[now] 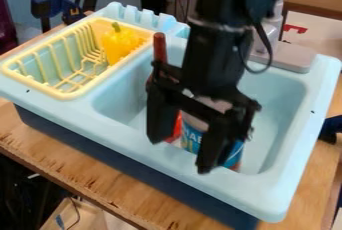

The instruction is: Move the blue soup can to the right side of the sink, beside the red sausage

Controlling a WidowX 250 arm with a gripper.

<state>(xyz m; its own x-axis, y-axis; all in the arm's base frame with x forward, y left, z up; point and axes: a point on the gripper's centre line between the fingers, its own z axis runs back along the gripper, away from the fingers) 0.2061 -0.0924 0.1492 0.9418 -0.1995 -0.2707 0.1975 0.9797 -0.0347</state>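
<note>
End effector (180,153) hangs wide over the blue sink (270,196), apparently gripping nothing; the labelled can (192,136) sits in the basin, near a red object (176,128), seemingly unlifted. A yellow pepper (120,44) rests in the rack (77,94).

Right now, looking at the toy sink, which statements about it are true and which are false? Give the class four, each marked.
1. The yellow toy bell pepper is in the pale yellow plastic dish rack. True.
2. The black two-finger gripper is over the dish rack. False: it hangs over the basin of the light blue plastic sink.
3. A can with a blue label is in the basin. True.
4. The gripper's fingers are closed together. False: they are apart.
</note>
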